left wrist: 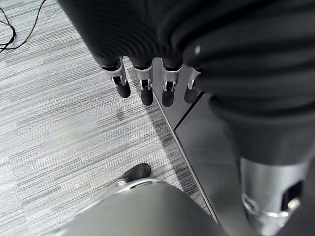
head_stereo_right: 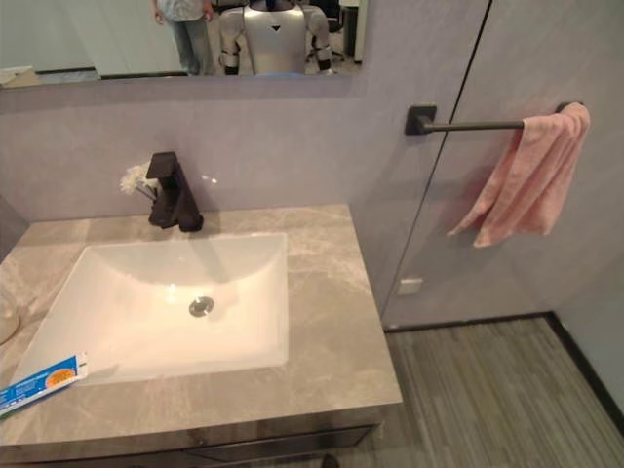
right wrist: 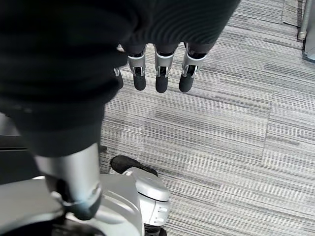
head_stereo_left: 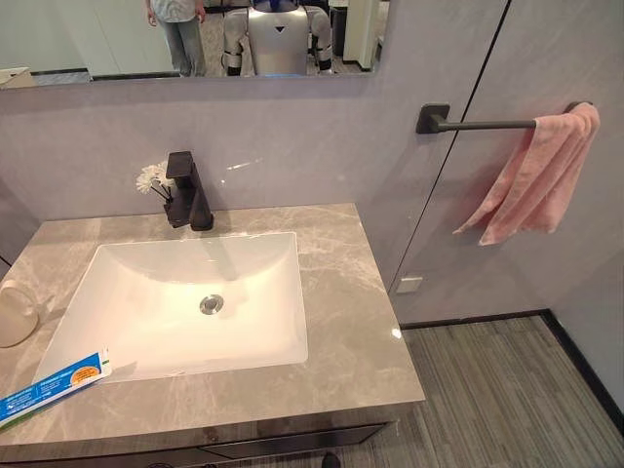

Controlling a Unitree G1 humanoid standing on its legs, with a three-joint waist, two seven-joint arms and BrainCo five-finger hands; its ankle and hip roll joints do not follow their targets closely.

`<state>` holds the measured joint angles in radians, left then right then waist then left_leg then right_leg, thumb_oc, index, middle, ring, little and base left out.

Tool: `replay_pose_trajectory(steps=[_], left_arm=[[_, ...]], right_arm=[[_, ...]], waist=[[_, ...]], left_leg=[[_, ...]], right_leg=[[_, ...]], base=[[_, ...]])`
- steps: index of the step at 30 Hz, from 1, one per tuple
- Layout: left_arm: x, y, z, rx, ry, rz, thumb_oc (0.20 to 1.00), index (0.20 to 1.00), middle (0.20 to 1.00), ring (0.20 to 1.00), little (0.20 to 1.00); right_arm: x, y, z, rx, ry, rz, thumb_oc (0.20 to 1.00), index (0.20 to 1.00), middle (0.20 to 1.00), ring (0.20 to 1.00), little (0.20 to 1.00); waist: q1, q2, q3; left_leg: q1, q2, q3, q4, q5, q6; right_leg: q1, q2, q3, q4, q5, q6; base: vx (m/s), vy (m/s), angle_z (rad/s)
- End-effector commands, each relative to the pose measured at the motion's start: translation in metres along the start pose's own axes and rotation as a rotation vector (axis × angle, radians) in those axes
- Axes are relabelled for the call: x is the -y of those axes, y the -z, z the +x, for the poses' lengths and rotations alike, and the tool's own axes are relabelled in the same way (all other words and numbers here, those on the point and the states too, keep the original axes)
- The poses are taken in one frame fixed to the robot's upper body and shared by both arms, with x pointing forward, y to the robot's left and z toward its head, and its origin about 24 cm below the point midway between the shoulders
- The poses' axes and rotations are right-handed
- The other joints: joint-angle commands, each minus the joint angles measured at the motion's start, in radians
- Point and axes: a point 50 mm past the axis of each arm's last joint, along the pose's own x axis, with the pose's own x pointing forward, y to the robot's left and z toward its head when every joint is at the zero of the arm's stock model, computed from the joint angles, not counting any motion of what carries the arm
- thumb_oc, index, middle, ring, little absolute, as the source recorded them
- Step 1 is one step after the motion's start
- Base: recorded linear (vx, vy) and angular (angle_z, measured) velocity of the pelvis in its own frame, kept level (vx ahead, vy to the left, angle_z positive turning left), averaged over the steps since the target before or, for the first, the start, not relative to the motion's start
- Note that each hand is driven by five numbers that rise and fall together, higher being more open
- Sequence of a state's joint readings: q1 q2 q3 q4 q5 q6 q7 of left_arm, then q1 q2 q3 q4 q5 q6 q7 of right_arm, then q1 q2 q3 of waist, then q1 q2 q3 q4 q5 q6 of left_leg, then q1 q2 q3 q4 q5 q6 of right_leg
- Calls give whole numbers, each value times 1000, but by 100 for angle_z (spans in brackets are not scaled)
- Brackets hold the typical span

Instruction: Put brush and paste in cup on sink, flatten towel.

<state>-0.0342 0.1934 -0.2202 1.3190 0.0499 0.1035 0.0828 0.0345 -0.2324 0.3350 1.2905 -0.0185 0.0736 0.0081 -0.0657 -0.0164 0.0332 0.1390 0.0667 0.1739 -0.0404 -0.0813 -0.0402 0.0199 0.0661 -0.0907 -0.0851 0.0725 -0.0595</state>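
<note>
The table (head_stereo_left: 341, 322) carries a white sink (head_stereo_left: 175, 302). A pink towel (head_stereo_left: 541, 175) hangs bunched on the wall bar (head_stereo_left: 478, 124). The paste (head_stereo_left: 54, 385) lies at the table's front left, near the cup (head_stereo_left: 15, 312). Left hand (left wrist: 147, 81) and right hand (right wrist: 160, 69) hang over the floor, fingers straight, empty.

A grey marble-patterned vanity counter (head_stereo_left: 341, 322) is holding a white rectangular basin (head_stereo_left: 185, 297). A blue-and-white toothpaste tube (head_stereo_left: 54, 385) is lying at its front left edge, a pale cup (head_stereo_left: 15, 314) is sitting further back, and a black angular faucet (head_stereo_left: 187, 192) is standing behind the basin.
</note>
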Motion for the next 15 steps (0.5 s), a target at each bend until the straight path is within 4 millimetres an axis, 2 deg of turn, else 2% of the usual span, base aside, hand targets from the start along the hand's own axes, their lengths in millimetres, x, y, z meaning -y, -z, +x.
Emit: replay_pose_trajectory(steps=[1,10,13,15], left_arm=[[-10,2,1,-18,-23,54,1000,1000,1000,1000,1000],[-10,0,1,-13,-27,63,1000,1000,1000,1000,1000],[-11,-5,1,6,-34,65,1000,1000,1000,1000,1000],[-14,-12,1,29,-47,68,1000,1000,1000,1000,1000]], right_arm=[[-5,-20,2,25,-22,-31,1000,1000,1000,1000,1000],[4,-19,1,18,11,-33,1000,1000,1000,1000,1000],[14,-29,1,59,38,-35,1000,1000,1000,1000,1000],[19,-32,0,74,56,-27,1000,1000,1000,1000,1000]], waist=[[-6,-40,16],[-10,-33,37],[-9,-31,56],[-7,-40,80]], left_leg=[[-24,-42,7,-47,103,28],[-52,-38,-12,-47,121,15],[-50,-41,-15,-47,136,15],[-82,-42,-17,15,125,14]], right_leg=[[75,-69,-3,56,-18,109],[69,-59,-11,4,-6,101],[72,-60,-8,2,-4,98],[62,-71,-13,21,-4,95]], base=[[0,0,0],[-24,-39,2],[-33,-28,10],[-116,-23,13]])
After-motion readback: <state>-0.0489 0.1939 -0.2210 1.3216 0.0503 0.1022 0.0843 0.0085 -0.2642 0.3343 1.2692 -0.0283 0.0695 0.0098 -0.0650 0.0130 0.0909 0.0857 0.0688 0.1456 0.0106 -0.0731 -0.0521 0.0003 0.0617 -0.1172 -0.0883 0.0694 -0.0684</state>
